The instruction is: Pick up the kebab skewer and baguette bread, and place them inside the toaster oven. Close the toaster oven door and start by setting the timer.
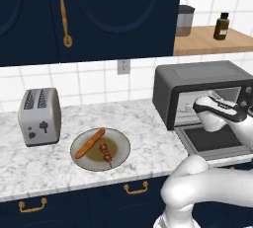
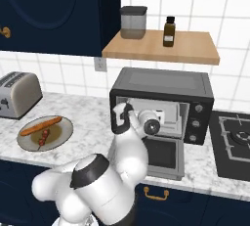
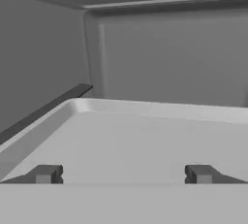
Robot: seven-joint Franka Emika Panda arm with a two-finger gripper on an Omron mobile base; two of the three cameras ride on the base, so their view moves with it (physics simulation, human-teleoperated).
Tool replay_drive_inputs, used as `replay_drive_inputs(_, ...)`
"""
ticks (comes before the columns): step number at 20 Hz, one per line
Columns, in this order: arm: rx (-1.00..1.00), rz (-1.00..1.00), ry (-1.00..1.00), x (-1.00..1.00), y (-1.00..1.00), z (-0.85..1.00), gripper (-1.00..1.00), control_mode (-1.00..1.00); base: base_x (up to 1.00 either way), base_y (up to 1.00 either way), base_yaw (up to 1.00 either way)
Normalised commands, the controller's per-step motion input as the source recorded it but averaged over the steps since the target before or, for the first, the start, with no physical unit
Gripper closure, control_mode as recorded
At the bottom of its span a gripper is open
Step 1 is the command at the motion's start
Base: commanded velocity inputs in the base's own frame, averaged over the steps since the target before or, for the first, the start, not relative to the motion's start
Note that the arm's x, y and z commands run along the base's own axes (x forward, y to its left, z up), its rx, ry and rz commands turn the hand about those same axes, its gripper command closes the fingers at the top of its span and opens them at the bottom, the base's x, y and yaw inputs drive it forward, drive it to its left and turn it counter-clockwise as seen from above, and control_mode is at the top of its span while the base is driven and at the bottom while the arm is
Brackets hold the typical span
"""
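Nearest, on the plate [image 1: 79, 159]: baguette bread [image 1: 90, 143] and kebab skewer [image 1: 105, 153] lying side by side, neither picked up — nothing loaded. Further right, toaster oven door [image 1: 213, 141] dropped flat open. Gripper [image 3: 123, 173] reaching into the toaster oven [image 1: 197, 76] over its tray [image 3: 145, 140], jaws spread wide, empty. Left to do: both foods in, door shut, timer set

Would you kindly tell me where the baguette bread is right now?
The baguette bread lies on the plate beside the kebab skewer, on the counter between the silver toaster and the toaster oven.
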Motion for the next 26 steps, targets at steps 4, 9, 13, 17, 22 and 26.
replay_drive_inputs(4,0.00,0.00,0.27,-1.00,-0.12,-0.44,-1.00,-1.00,0.00,0.00,0.00)
replay_drive_inputs(9,0.00,0.00,0.32,-1.00,-0.07,-0.12,-1.00,-1.00,0.00,0.00,0.00)
replay_drive_inputs(13,-0.01,0.00,0.42,-0.93,-0.11,-0.06,-1.00,-1.00,0.00,0.00,0.00)
replay_drive_inputs(17,0.00,0.01,0.23,-0.71,0.02,0.64,-1.00,-1.00,0.00,0.00,0.00)
replay_drive_inputs(22,-0.02,0.12,0.06,-0.93,0.30,0.85,-1.00,-1.00,0.00,0.00,0.00)
replay_drive_inputs(26,-0.09,0.07,0.02,-0.95,0.73,0.50,-1.00,-1.00,0.00,0.00,0.00)
